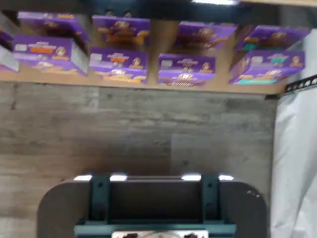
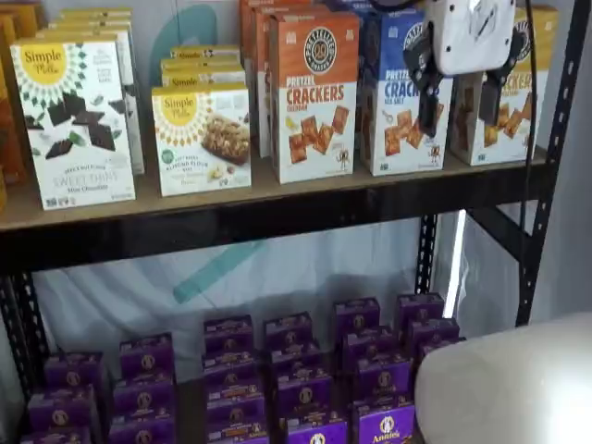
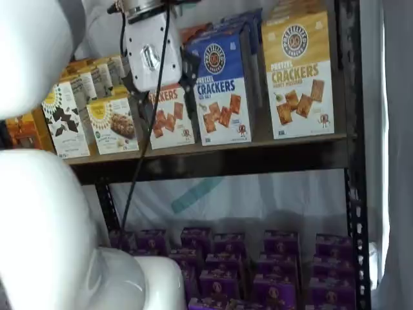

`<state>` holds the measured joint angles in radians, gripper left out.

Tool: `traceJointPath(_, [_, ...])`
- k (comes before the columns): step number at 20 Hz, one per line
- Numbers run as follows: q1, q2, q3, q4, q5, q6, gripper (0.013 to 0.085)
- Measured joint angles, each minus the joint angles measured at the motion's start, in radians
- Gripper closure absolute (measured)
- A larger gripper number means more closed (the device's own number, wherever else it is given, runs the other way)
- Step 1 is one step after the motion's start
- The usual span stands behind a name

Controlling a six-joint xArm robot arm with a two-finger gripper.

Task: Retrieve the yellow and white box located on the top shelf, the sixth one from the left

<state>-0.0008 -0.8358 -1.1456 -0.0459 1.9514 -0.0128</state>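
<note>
The yellow and white box point(image 3: 298, 74) stands at the right end of the top shelf point(image 3: 258, 152), next to the black upright. In a shelf view it point(image 2: 516, 116) is partly hidden behind my gripper point(image 2: 458, 120). The gripper hangs in front of the shelf point(image 2: 277, 199), open and empty, with a plain gap between its two black fingers. It sits between the camera and the blue-topped and yellow cartons. In a shelf view the gripper point(image 3: 160, 90) appears in front of the orange-topped carton, left of the box. The wrist view shows neither box nor fingers.
An orange-topped carton point(image 2: 314, 92) and a blue-topped carton point(image 2: 393, 102) stand left of the box, with Simple Mills boxes point(image 2: 79, 120) further left. Purple boxes point(image 2: 296, 388) fill the lower level and show in the wrist view point(image 1: 185, 69). The white arm point(image 3: 51, 226) fills the foreground.
</note>
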Motion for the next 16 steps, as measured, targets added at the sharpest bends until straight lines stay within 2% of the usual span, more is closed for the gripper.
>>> traceJointPath(2, [-0.031, -0.003, 0.015, -0.019, -0.039, -0.034, 0.0130])
traceJointPath(4, [-0.074, -0.001, 0.026, -0.017, -0.071, -0.072, 0.0130])
traceJointPath(11, [-0.248, 0.027, 0.046, 0.011, -0.200, -0.229, 0.0130])
traceJointPath(16, [-0.374, 0.080, 0.020, 0.037, -0.291, -0.343, 0.0130])
